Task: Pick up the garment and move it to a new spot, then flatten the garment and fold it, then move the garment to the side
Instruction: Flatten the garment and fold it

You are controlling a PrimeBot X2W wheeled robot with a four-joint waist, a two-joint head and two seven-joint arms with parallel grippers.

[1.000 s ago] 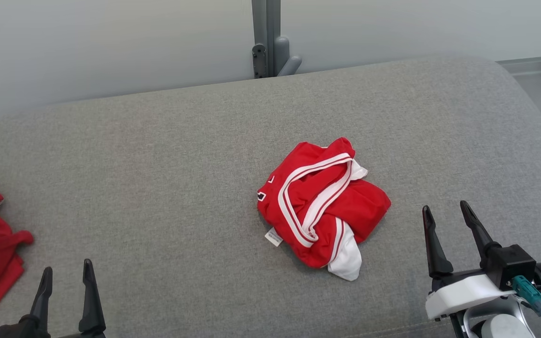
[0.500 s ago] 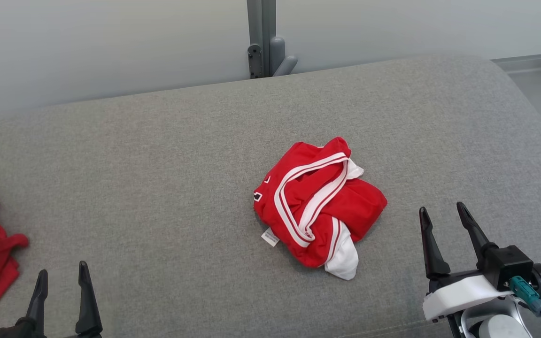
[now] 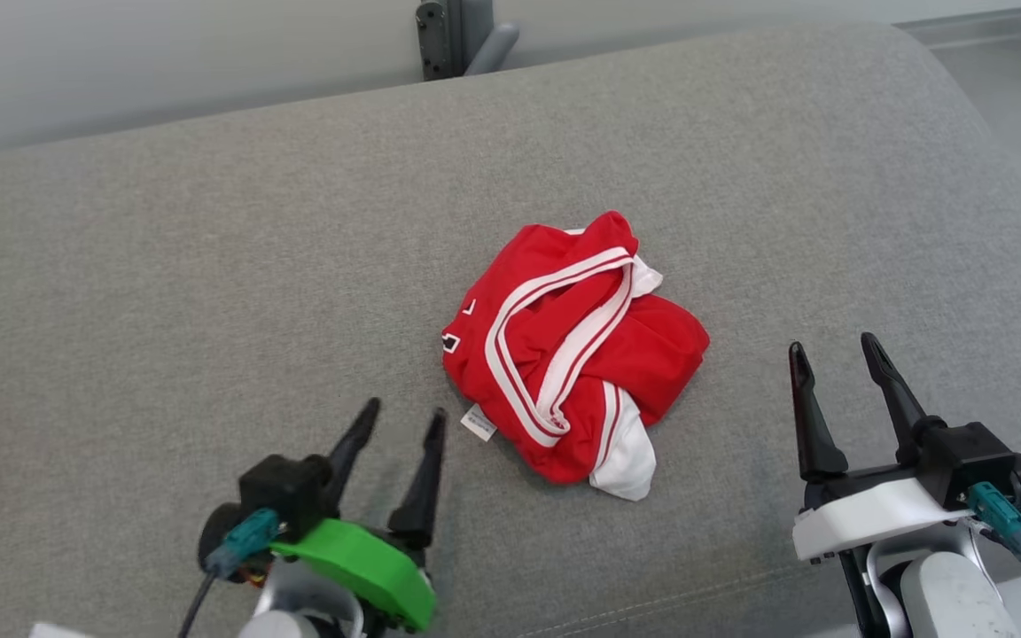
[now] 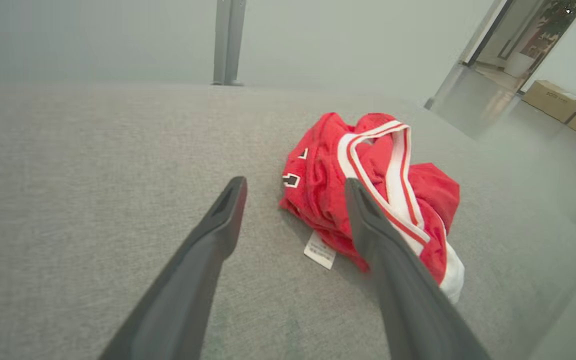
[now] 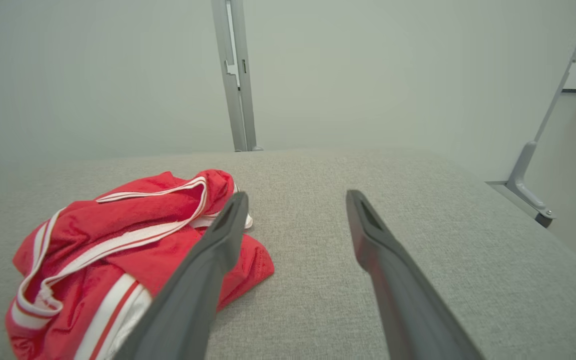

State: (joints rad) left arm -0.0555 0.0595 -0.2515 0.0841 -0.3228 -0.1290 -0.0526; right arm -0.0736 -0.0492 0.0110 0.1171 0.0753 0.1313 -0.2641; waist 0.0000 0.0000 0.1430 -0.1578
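Lying seemingly untouched, garment [image 3: 574, 347] beside left gripper [image 3: 406, 409]

Bare grey cushion [image 3: 209, 248] is lying open all around the crumpled garment [image 3: 657, 346] at centre frame; a metal post [image 3: 453, 31] is standing at the top edge.

head view looks steeply down on the grey fabric surface [image 3: 209, 221]. both low wrist views face far, sharing the crumpled red garment [image 3: 663, 347].
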